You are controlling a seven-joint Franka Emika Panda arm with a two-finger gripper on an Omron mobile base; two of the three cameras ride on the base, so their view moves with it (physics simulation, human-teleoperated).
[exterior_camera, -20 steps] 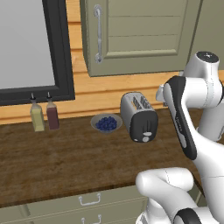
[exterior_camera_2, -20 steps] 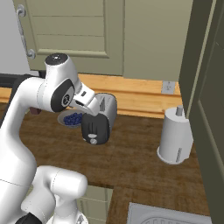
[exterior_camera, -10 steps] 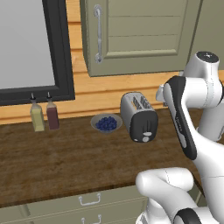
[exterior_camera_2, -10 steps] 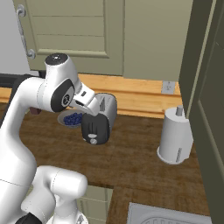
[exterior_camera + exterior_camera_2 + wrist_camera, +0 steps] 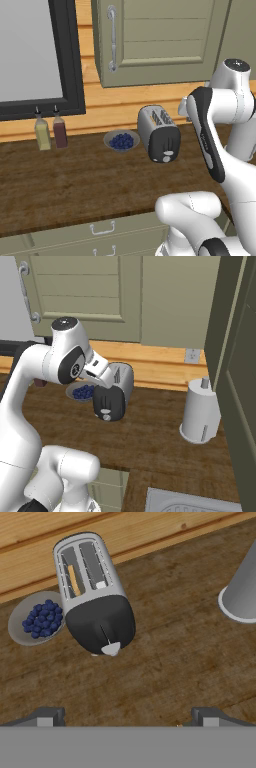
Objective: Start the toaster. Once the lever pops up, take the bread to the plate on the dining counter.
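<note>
Toaster point(image 5: 92, 592) stands on wooden surface point(image 5: 175, 662) by the back wall, black end panel toward the arm, so lever point(image 5: 111, 648) is reachable. Bread point(image 5: 73, 579) sits in one slot. Fingers point(image 5: 47, 718) spread wide, empty, hovering above. Blueberry bowl point(image 5: 35, 618) just beside.

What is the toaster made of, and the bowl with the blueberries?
The toaster looks like brushed metal: silvery and pale on its rounded body, with a black end panel that seems to be smooth plastic. The bowl is see-through, maybe glass or plastic; it's hard to tell in a rendered picture.
</note>
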